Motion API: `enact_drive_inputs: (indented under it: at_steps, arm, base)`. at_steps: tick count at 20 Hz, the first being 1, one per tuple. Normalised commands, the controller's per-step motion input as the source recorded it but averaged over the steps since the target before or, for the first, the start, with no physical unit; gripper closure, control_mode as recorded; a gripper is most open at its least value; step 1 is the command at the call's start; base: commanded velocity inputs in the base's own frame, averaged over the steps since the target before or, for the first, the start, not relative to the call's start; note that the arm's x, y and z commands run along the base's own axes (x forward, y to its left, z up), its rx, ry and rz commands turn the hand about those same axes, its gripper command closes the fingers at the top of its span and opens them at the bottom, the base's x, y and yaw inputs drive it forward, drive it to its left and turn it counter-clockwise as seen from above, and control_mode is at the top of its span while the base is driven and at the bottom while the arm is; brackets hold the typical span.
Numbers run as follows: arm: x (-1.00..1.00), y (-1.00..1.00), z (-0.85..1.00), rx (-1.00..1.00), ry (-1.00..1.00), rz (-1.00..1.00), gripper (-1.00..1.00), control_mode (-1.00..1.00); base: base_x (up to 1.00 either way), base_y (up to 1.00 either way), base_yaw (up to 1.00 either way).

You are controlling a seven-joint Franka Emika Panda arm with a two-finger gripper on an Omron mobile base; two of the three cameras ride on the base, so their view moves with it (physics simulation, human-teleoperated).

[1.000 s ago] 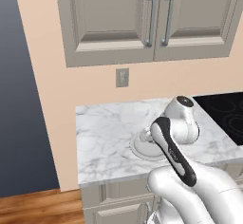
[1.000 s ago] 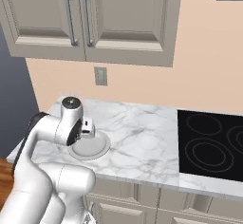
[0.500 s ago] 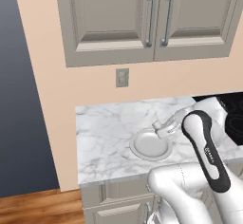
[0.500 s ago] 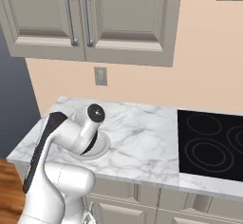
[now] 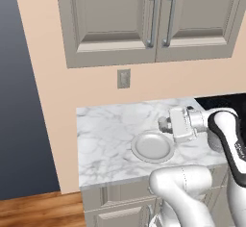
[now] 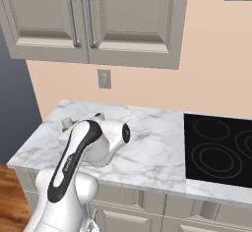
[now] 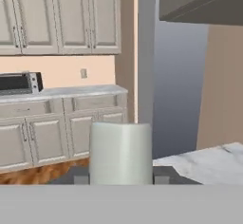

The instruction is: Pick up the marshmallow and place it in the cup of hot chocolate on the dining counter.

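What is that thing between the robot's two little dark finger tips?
The white cylindrical marshmallow sits pinched between the two dark fingertips; the hand view shows it.

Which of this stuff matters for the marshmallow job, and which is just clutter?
Job:
- marshmallow, clamped in the gripper

Lying about:
- round plate
- small marble counter
- black cooktop
- wall outlet
- toaster oven

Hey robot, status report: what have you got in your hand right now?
Hand shut on the marshmallow, raised off the small marble counter. Grey-white plate just below it. Cup of hot chocolate not sighted. Nothing seen blocking.
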Motion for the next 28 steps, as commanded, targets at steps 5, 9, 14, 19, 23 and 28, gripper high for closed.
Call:
enact_drive_inputs:
  at_steps: [5, 9, 14, 19, 23, 28]
  arm:
    - [0.00, 0.00, 0.05, 0.33, -0.13, 0.36, 1.00, -1.00]
    - [-0.10, 0.00, 0.17, 0.12, -0.07, 0.24, 1.00, -1.00]
    - [-0.42, 0.00, 0.22, 0.00, -0.13, 0.04, 1.00, -1.00]
    - [-0.49, 0.00, 0.38, 0.00, -0.20, 0.00, 1.00, -1.00]
    - [0.00, 0.00, 0.00, 0.00, 0.00, 0.00, 1.00, 1.00]
    - [0.00, 0.00, 0.00, 0.00, 0.00, 0.00, 1.00, 1.00]
  base:
    - [0.00, 0.00, 0.00]
    - [0.00, 0.00, 0.00]
    - [0.00, 0.00, 0.00]
    - [0.00, 0.00, 0.00]
    - [-0.60, -0.52, 0.00]
    - [-0.40, -0.71, -0.25]
